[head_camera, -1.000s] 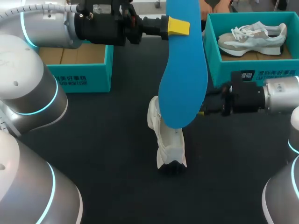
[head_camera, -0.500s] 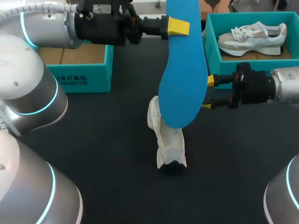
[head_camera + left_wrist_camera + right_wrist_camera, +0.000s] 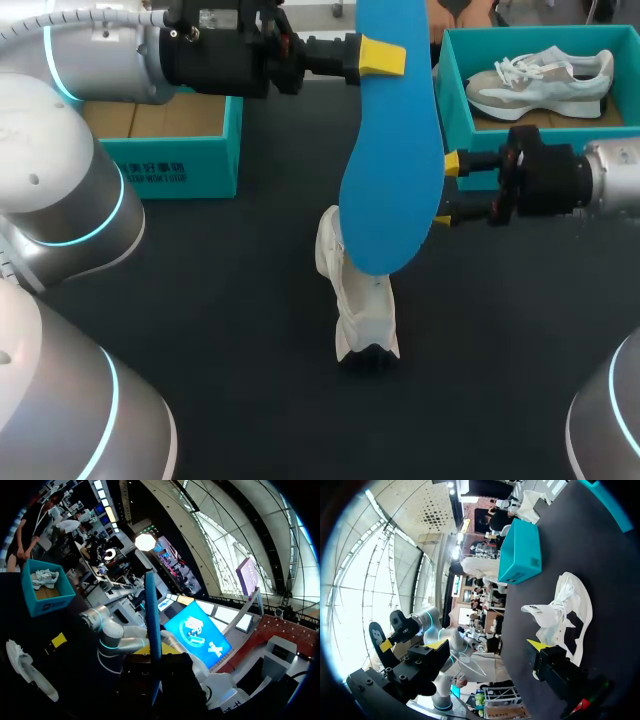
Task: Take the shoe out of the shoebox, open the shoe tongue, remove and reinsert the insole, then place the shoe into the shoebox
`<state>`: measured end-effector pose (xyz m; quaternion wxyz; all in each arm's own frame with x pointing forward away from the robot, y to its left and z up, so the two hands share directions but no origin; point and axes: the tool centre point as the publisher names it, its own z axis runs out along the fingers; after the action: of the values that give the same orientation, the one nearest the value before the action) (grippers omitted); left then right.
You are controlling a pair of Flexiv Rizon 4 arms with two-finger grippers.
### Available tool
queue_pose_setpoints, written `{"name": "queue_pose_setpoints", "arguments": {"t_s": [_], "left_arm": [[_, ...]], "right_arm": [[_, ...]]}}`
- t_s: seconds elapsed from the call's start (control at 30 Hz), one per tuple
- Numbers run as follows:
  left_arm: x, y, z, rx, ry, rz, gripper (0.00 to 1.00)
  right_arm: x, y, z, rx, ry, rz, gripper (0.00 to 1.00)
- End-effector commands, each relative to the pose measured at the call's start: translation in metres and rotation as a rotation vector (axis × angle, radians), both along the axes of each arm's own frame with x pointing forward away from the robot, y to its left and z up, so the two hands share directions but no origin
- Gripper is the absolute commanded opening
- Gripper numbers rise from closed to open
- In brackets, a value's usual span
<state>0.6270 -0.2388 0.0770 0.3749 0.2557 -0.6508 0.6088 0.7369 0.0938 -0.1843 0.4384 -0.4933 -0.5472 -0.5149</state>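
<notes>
Insole, bright blue, hangs high over the middle of the table, pinched at its side edge, near the middle of its length, by the left claw, whose fingers are closed on it from both sides. In the left wrist view the insole shows edge-on, rising straight out from between the yellow tips of that claw. From above, its rounded lower end overlaps the upper part of the white shoe; whether the two touch, I cannot tell. The shoe sits on the dark table near the middle, outside both boxes, and it shows in the left wrist view too, well off to one side of the claw. The right claw comes in from the right at the level of the insole's lower half, just beside its edge, with its fingers spread wide and nothing between them. In the right wrist view the same claw stands open, and the shoe lies on the table ahead of it, close to one finger, with its upper folded open. A teal box stands at the table's far left, under the left arm. A second teal box stands at the far right and holds a grey-and-white sneaker.
</notes>
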Motion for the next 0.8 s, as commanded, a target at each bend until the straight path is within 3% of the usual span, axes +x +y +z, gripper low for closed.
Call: {"name": "queue_pose_setpoints", "arguments": {"t_s": [0.03, 0.2, 0.4, 0.5, 0.8], "left_arm": [[0.003, 0.011, -0.013, 0.001, -0.137, -0.029, 0.0], [0.015, 0.023, -0.038, -0.018, -0.667, -0.013, 0.0], [0.024, 0.024, -0.056, -0.252, -1.132, 0.129, 0.0], [0.026, 0.024, -0.061, -0.352, -1.214, 0.189, 0.0], [0.028, 0.023, -0.067, -0.346, -1.19, 0.233, 0.0]], "right_arm": [[0.0, 0.001, 0.0, -0.002, 0.001, -0.001, 1.0], [0.0, 0.001, 0.0, -0.002, 0.001, -0.001, 1.0], [0.0, 0.001, 0.0, -0.002, 0.001, -0.001, 1.0], [0.0, 0.001, 0.0, -0.002, 0.001, -0.001, 1.0], [0.0, 0.001, 0.0, -0.002, 0.001, -0.001, 1.0]]}}
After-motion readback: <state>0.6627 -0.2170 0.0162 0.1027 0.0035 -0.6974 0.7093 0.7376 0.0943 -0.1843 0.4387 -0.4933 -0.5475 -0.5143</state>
